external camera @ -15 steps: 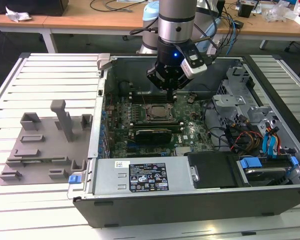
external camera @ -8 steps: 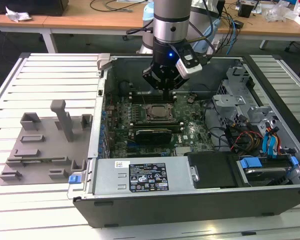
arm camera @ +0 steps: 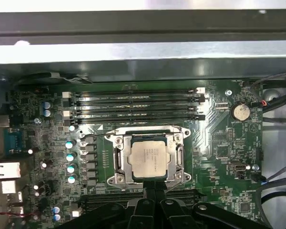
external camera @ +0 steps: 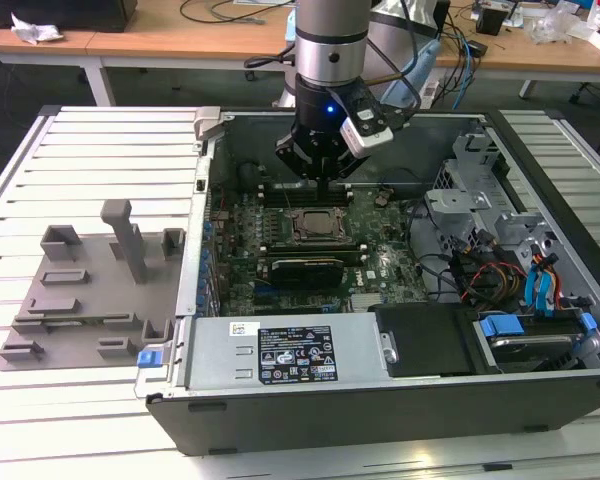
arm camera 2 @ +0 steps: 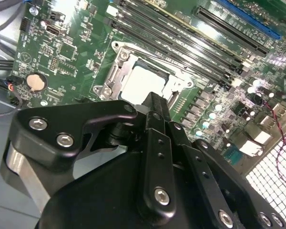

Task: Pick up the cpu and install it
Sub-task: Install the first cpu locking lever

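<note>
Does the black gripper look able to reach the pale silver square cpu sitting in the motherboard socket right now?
Probably yes. The gripper hangs just above the cpu, whose top lies uncovered inside the metal frame, with nothing between them.

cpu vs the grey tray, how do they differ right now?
The cpu is small, square and silver, lying flat in the socket frame on the motherboard; the grey tray is far larger, with raised blocks. The cpu is inside the case; the tray lies outside it, at the exterior view's left. The gripper hangs over the cpu, away from the tray.
</note>
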You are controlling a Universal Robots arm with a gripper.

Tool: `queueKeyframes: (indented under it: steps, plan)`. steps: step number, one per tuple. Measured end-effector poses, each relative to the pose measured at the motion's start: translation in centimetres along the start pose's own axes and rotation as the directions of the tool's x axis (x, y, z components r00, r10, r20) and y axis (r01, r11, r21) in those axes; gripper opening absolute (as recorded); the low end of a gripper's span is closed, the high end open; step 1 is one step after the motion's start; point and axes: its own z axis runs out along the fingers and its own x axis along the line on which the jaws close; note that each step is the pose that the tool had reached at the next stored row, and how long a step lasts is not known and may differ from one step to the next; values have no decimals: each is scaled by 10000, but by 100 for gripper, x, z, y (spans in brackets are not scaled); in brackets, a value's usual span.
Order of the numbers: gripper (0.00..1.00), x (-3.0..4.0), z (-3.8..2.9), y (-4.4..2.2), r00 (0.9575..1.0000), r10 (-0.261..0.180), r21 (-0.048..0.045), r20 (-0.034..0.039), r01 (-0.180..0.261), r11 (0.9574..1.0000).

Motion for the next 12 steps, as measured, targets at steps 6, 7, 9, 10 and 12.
queueKeyframes:
  steps: [6,7,9,10,12]
  plan:
    - [11,64,-3,-3,10000,-1,0,0,1,10000]
    - [11,80,-4,-4,10000,-1,0,0,1,10000]
    - [11,104,-5,-5,10000,-1,0,-1,1,10000]
    - [11,112,-5,-5,10000,0,1,0,0,10000]
    - [11,150,-7,-7,10000,-1,0,0,1,10000]
